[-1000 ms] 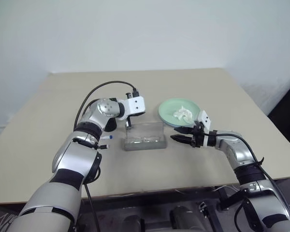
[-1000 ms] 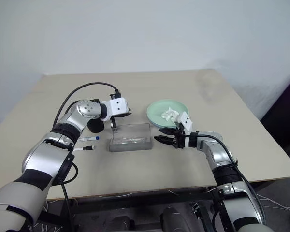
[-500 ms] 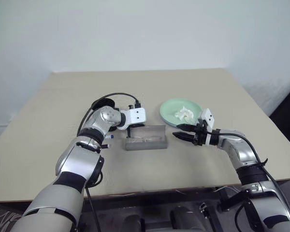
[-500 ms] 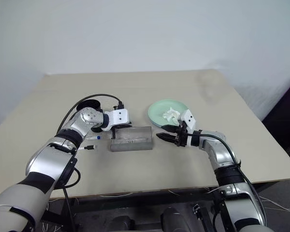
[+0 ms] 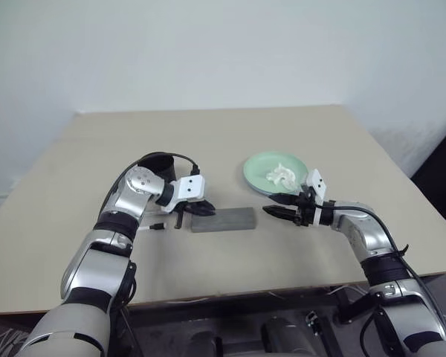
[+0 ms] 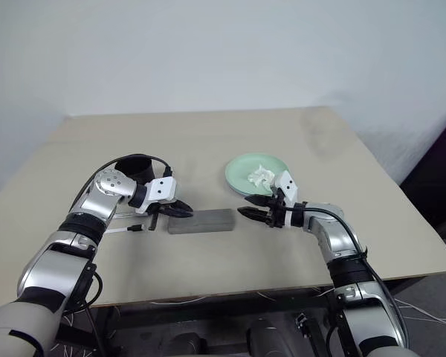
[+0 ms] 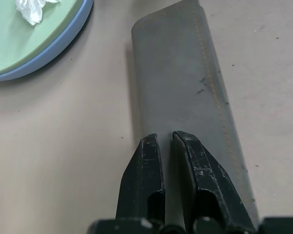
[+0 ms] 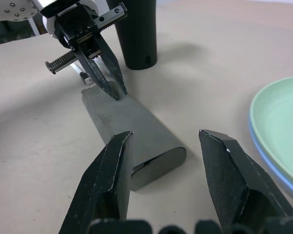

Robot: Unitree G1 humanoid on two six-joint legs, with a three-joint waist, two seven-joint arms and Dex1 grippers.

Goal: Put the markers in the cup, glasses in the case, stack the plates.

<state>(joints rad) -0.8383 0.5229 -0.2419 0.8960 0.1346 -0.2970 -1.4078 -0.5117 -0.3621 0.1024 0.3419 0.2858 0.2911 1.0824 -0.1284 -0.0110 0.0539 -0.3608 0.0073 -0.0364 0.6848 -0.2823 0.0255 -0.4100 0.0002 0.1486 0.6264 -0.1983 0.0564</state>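
1. On the beige table (image 5: 297, 126), near its middle, the grey felt case (image 5: 224, 219) lies flat with its lid down, so whether the glasses are inside can't be seen.
2. Left gripper (image 7: 166, 139) sits right over the case's left end, fingers pinched almost together with nothing between them. From the right wrist view its tips look like they're on the case top, though actual contact is hard to call.
3. Right gripper (image 8: 166, 139) hangs just off the case's right end, jaws partly open and holding nothing.
4. The black cup (image 6: 136, 168) stands upright behind the left arm.
5. Two markers lie on the table left of the case, partly hidden by the arm.
6. Plates are already stacked: mint green plate (image 5: 264, 169) sits on the light blue plate (image 7: 63, 46), with a crumpled white tissue (image 5: 282, 176) on top.
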